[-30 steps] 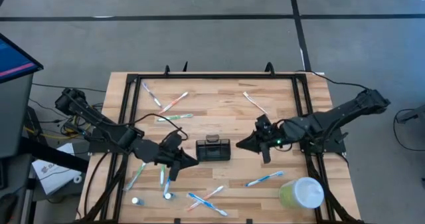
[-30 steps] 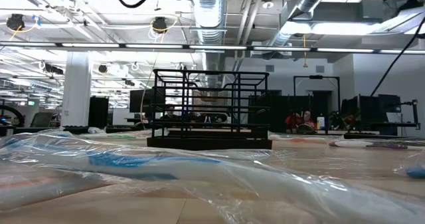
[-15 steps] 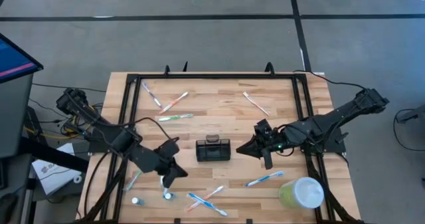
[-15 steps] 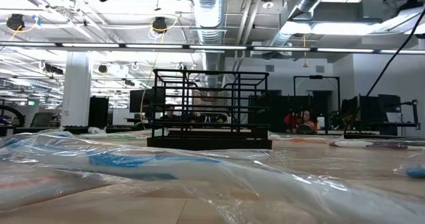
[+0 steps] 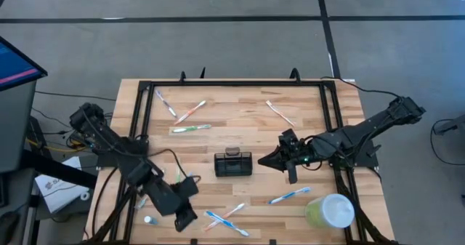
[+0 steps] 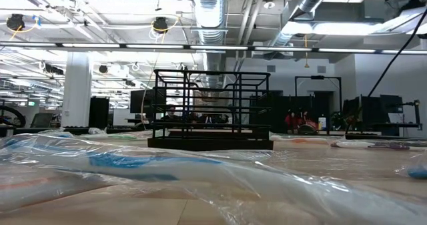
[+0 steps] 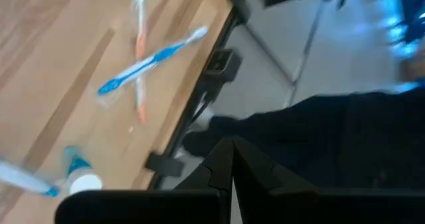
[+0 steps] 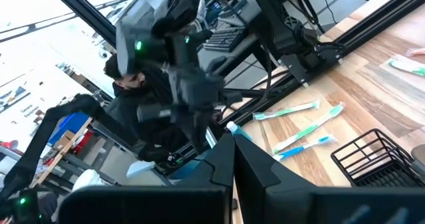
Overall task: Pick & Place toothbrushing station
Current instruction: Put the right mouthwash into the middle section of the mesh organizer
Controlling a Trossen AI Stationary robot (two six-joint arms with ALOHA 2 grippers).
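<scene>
Right, my right gripper [image 5: 269,158] hangs closed high above the table, to the right of the station [image 5: 233,164], not touching. My left gripper [image 5: 184,218] is closed too, well off from it near the desk [image 5: 240,129] edge.

Wooden plank worktop [image 5: 240,129] inside a black frame. Toothbrushing station [image 5: 233,164] stands at centre. Loose toothbrushes lie scattered: three at far left [image 5: 183,115], one at far right [image 5: 279,113], a crossed pair at the near edge [image 5: 226,219], one near right [image 5: 290,195]. Pale green cup [image 5: 330,212] occupies the near right corner.
</scene>
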